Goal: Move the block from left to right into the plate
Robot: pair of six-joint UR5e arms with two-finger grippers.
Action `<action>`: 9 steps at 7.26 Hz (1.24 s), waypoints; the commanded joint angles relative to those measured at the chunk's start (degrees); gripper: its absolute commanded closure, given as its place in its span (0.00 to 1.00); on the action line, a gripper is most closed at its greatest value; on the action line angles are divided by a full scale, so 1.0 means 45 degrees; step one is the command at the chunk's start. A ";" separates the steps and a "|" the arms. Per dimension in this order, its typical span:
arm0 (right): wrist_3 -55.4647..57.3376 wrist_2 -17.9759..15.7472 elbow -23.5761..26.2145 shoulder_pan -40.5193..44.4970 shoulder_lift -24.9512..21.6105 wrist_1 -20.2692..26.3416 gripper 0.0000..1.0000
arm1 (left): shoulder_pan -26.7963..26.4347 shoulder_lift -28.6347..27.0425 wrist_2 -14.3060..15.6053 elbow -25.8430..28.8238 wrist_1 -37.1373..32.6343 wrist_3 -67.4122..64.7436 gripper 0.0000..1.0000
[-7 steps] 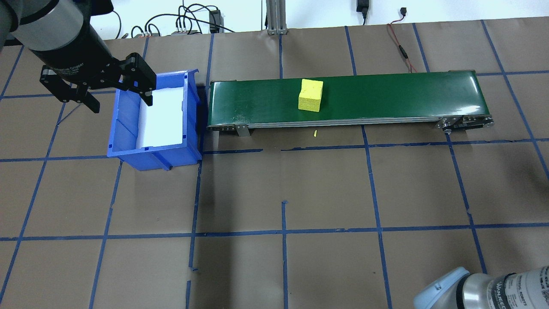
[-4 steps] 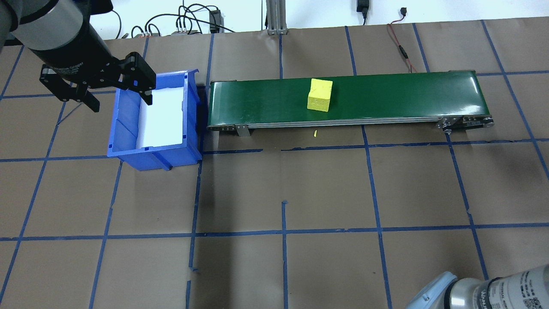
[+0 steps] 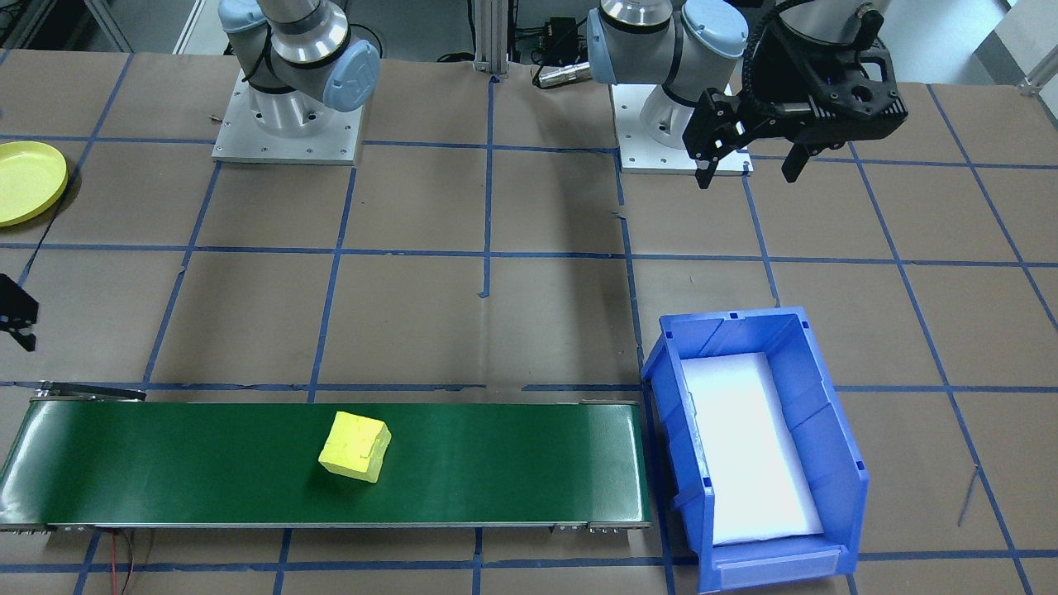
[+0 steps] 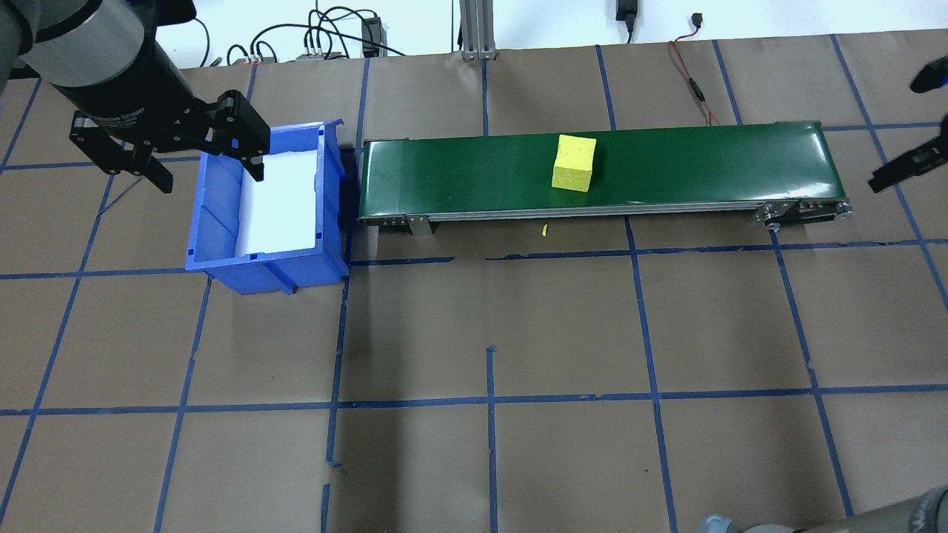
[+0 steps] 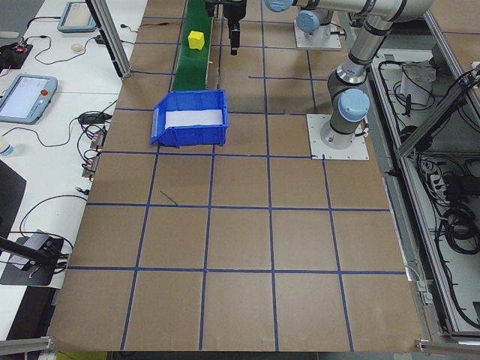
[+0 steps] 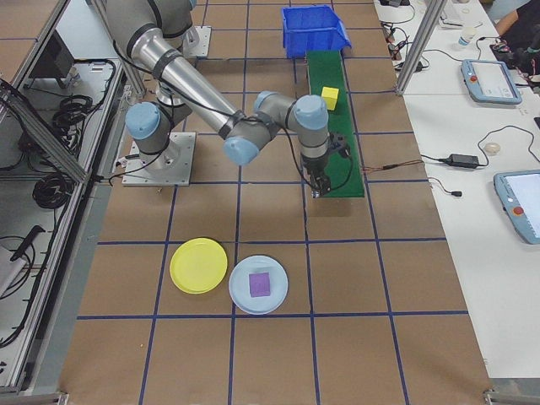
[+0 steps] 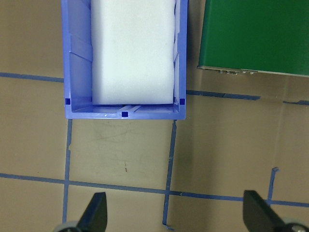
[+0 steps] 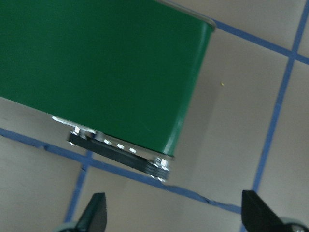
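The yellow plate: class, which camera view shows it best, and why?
The exterior right view: the whole yellow plate lies on the table there, empty, beside a pale blue plate holding a purple block. The exterior front-facing view cuts the yellow plate off at its edge. The other views miss it.

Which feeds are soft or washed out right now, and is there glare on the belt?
Right wrist view: soft, belt edge and tape lines smeared. Left wrist view: sharp, but the white pad in the bin is washed out. Overhead view: pale sheen at both belt ends; block crisp; right gripper a dark, blurred shape at the edge. Front view: even light, soft shadows.
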 commanded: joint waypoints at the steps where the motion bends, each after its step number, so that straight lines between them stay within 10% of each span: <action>1: 0.4131 0.0946 -0.0445 0.2929 -0.0121 0.0079 0.03 | -0.0004 -0.0002 0.0000 0.0026 0.0020 0.0000 0.00; 4: 0.9152 0.2530 -0.1536 0.4303 0.1200 0.0040 0.00 | -0.0004 0.0018 0.0000 0.0026 0.0001 -0.0019 0.00; 9: 1.1705 0.3025 -0.1951 0.4501 0.2825 0.0040 0.00 | -0.0004 0.0018 0.0000 0.0026 0.0020 0.0000 0.00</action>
